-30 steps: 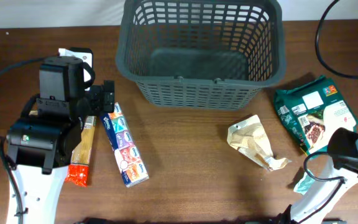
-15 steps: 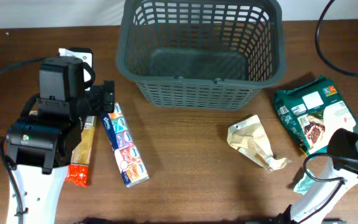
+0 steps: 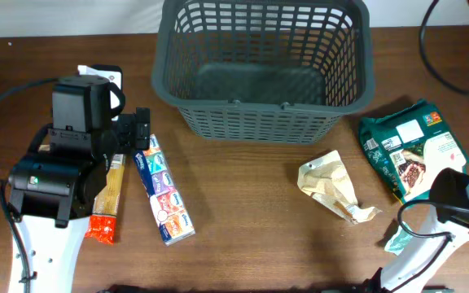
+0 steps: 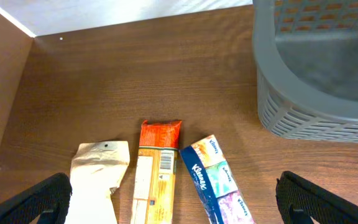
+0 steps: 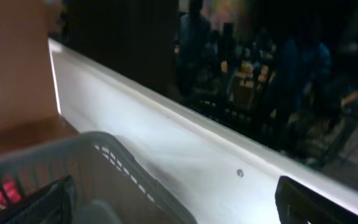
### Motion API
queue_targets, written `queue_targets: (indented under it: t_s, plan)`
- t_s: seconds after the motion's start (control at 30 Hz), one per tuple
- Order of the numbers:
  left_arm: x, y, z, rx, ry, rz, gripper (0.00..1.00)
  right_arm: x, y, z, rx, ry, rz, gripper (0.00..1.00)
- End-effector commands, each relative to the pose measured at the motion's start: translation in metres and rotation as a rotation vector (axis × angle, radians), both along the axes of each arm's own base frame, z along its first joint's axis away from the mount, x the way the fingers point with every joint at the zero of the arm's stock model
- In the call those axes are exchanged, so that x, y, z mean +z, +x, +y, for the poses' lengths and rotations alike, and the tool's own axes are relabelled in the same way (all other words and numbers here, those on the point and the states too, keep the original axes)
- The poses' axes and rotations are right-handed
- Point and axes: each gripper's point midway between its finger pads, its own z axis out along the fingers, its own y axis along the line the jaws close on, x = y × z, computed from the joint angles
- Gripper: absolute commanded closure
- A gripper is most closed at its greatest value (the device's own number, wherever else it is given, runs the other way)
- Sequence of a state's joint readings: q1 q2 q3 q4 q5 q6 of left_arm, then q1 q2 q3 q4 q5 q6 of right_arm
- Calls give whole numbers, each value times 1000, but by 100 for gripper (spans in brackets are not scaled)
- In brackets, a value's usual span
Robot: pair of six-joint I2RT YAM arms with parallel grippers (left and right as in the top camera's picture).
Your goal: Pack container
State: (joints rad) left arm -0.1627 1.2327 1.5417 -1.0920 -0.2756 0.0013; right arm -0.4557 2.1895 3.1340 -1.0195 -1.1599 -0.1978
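The container (image 3: 263,69) is a dark grey slotted basket at the back middle of the table, with nothing inside it. My left gripper (image 3: 141,126) (image 4: 179,202) hovers open over the left-hand packets: a beige pouch (image 4: 98,174), an orange pasta packet (image 4: 157,171) (image 3: 108,199) and a Kleenex pack (image 4: 219,183) (image 3: 163,191). In the right wrist view my right gripper (image 5: 179,205) stands wide open with nothing in it, above the container's rim (image 5: 114,158) and facing a white wall. A crumpled beige pouch (image 3: 332,189) and a green packet (image 3: 414,150) lie right of the middle.
A link of the right arm stands at the front right, over the corner of a teal packet (image 3: 397,240). A black cable (image 3: 434,65) loops at the back right. The white wall (image 4: 104,15) runs behind the table's far edge.
The dark part in the overhead view's top right corner has moved up and the cable there has shifted. The right gripper has opened. The packets and the left arm have not moved.
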Motion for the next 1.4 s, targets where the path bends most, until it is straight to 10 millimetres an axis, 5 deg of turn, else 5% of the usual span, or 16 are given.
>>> queue_targets:
  t_s: [0.0,0.17,0.33,0.4,0.5,0.7,0.97,1.23,1.37]
  plan:
    - [1,0,0,-11,6,-1,1,20,-19,-17,-86,147,85,1]
    - [1,0,0,-10,5,-1,1,18,-39,-64,-363,211,161,1]
    - [2,0,0,-10,5,-2,1,-35,-83,-152,-953,259,389,1]
    - [2,0,0,-11,5,-2,1,-59,-99,-169,-1074,262,487,1]
    - [2,0,0,-11,6,-2,0,-89,-113,-182,-1160,266,616,1]
    - [1,0,0,-11,5,-1,1,-137,-102,-195,-1187,358,817,1]
    - [1,0,0,-11,6,-1,1,-267,-124,-228,-1396,451,1309,1]
    - [1,0,0,-27,22,3,1,-378,-147,-226,-1482,638,1634,1]
    - [1,0,0,-27,22,3,1,-422,-139,-218,-1439,693,1673,1]
